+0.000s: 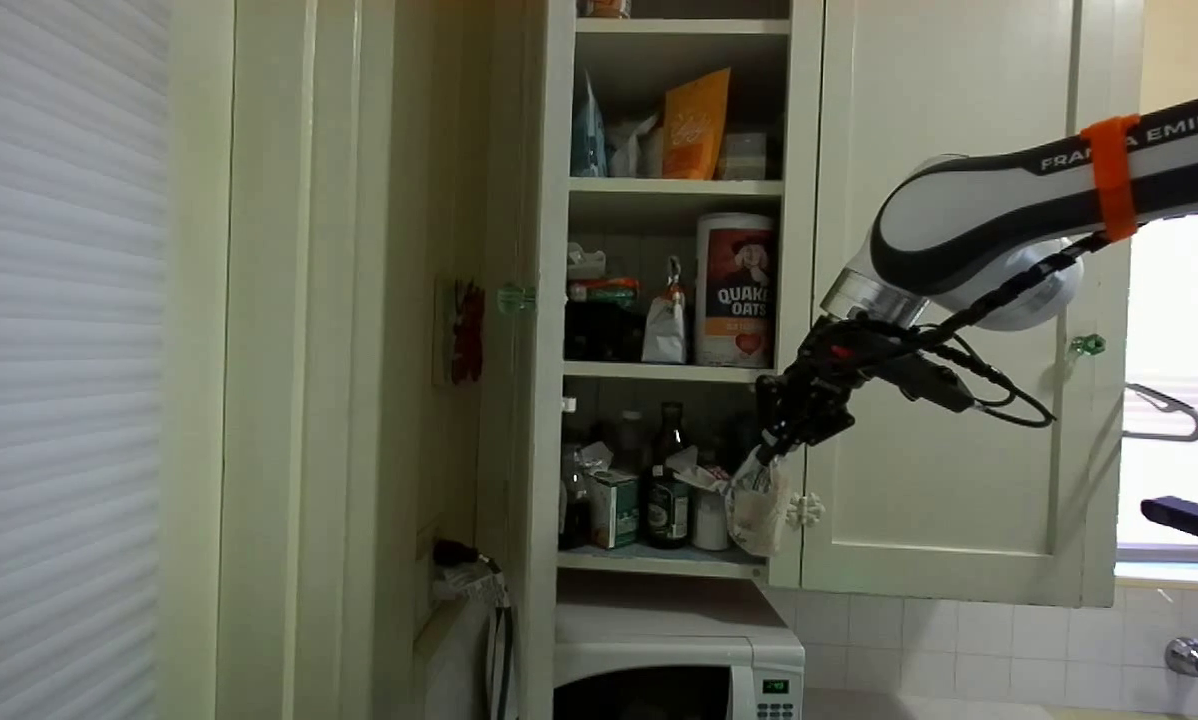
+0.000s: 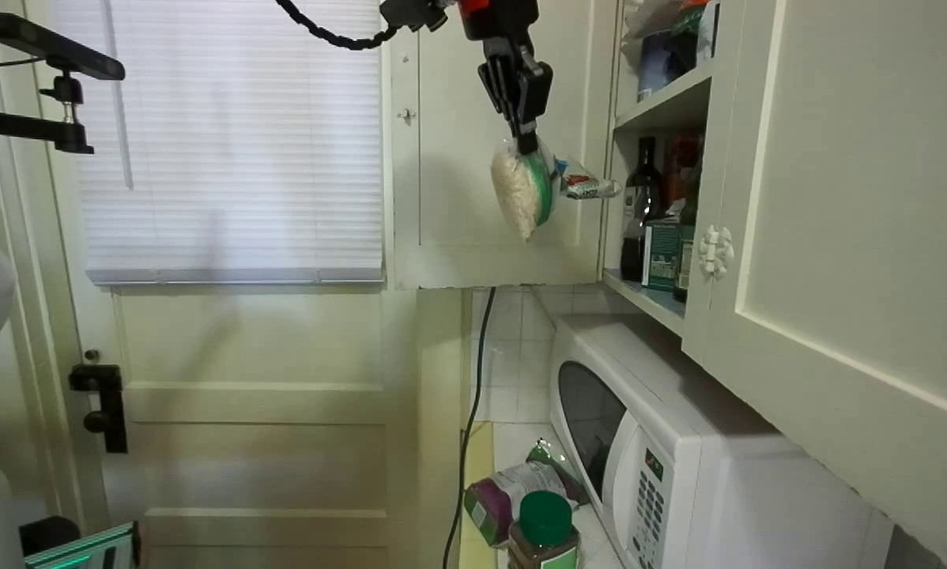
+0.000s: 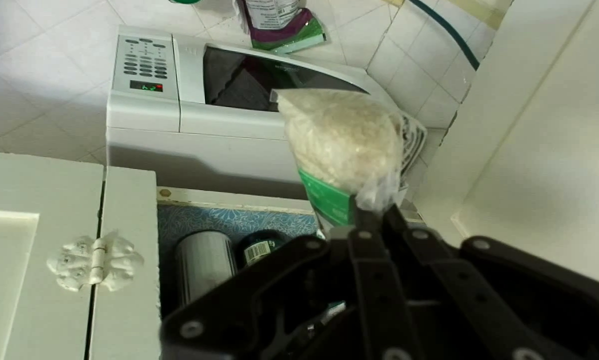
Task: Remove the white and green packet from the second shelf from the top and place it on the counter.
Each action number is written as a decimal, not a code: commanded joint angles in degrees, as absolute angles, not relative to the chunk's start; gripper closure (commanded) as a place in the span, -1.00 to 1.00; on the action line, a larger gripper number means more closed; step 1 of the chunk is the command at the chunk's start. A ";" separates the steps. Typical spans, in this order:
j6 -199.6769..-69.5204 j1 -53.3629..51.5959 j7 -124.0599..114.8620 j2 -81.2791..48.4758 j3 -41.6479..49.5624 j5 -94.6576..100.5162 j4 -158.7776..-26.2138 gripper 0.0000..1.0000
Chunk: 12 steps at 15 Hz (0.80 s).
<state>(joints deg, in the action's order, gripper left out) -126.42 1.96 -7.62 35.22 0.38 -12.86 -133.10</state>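
The white and green packet is a clear pouch with pale contents and a green band. It hangs from my gripper in an exterior view (image 2: 513,190), in the wrist view (image 3: 342,137) and in an exterior view (image 1: 756,512). My gripper (image 3: 377,212) is shut on the pouch's gathered top; its fingers point down in an exterior view (image 2: 526,141). The packet is in the air in front of the lowest cupboard compartment, above the microwave's level. The second shelf board from the top of the view (image 1: 674,187) is above the gripper. The counter (image 2: 521,433) is far below.
A white microwave (image 2: 758,466) stands under the cupboard. A purple and green bag (image 2: 525,486) and a green-lidded jar (image 2: 547,521) are on the counter. Bottles and a green box (image 1: 614,510) fill the lowest shelf. An oats canister (image 1: 736,290) and orange bag (image 1: 696,125) stand higher.
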 commanded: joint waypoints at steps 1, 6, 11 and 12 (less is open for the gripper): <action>-127.40 1.01 -6.99 34.08 0.79 -13.43 -133.64 0.97; -133.10 -2.22 -5.09 30.53 0.47 -17.20 -141.14 0.97; -150.72 -4.84 -1.64 24.07 0.15 -17.51 -149.48 0.97; -154.89 -6.91 1.31 22.27 1.35 -19.38 -150.94 0.97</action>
